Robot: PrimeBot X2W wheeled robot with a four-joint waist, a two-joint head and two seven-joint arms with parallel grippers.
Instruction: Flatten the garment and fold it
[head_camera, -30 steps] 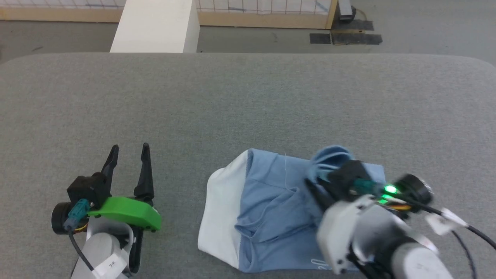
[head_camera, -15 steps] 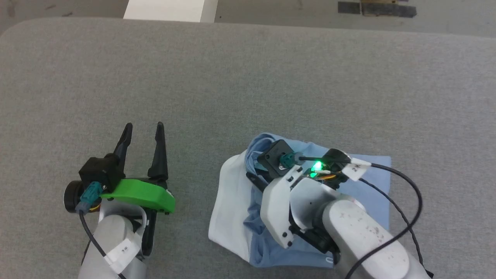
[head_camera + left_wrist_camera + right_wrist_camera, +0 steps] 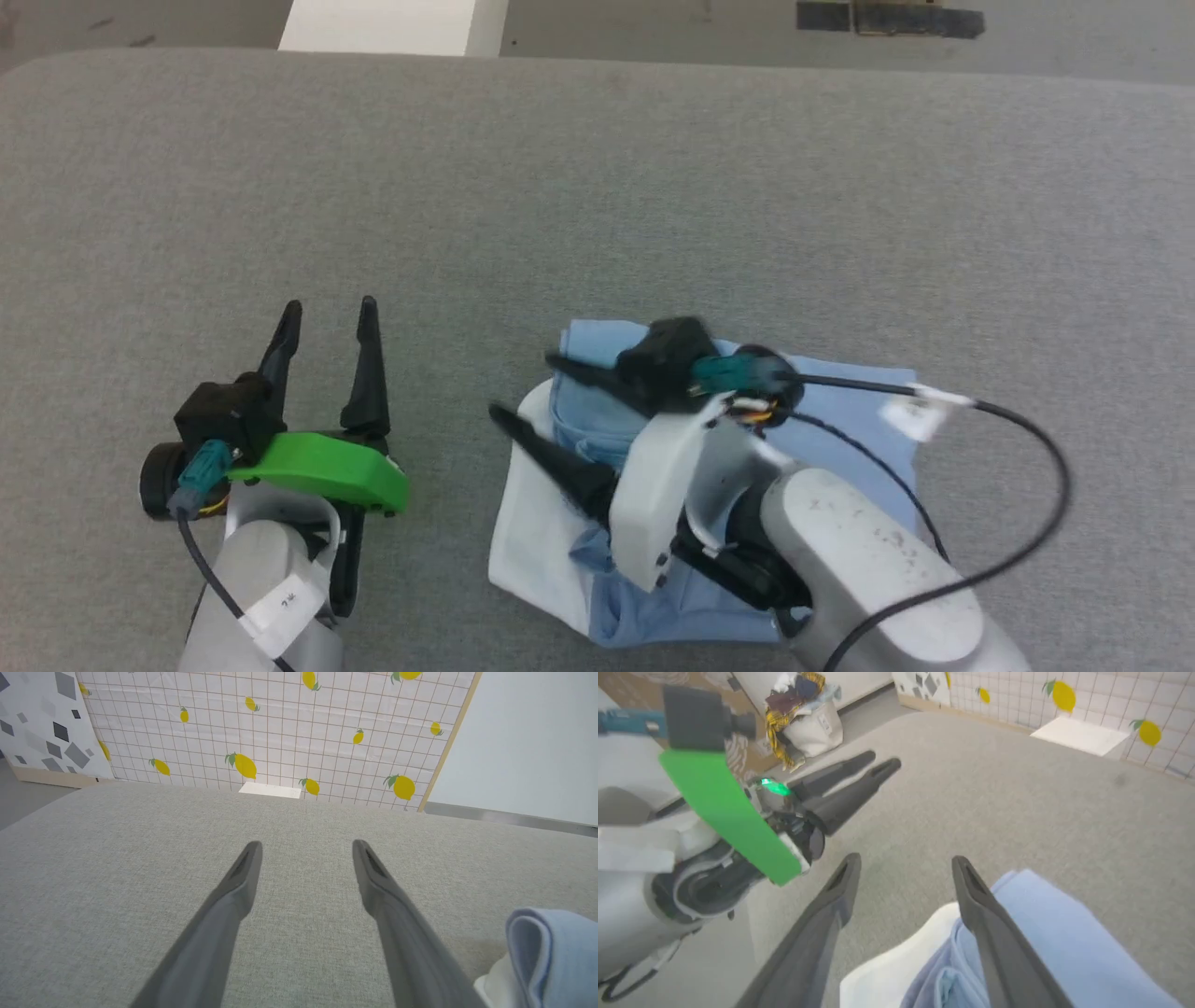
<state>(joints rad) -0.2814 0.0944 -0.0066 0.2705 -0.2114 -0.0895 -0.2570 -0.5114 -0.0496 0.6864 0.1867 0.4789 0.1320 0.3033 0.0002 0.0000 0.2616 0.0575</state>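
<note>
The garment point(image 3: 845, 415) lies in a folded bundle on the grey table point(image 3: 597, 187), near the front edge right of centre. It is light blue, with white fabric point(image 3: 532, 523) along its left side. My right gripper point(image 3: 523, 385) hovers open over that left edge, fingers pointing left, nothing between them. In the right wrist view the right gripper point(image 3: 906, 861) spreads over the blue fold point(image 3: 1045, 933) and white edge point(image 3: 896, 970). My left gripper point(image 3: 329, 308) hovers open and empty above the table, left of the garment. In the left wrist view the left gripper point(image 3: 306, 844) has a garment corner point(image 3: 546, 952) beside it.
A white block point(image 3: 392, 23) stands beyond the table's far edge, with dark floor mats point(image 3: 887, 19) further right. A lemon-print wall point(image 3: 280, 732) rises behind the table. A bag of clothes point(image 3: 808, 714) sits on the floor off the left side.
My right gripper carried a blue fold leftwards across the garment, then opened and let it go. The head camera tilted down early on. The left arm stayed put.
</note>
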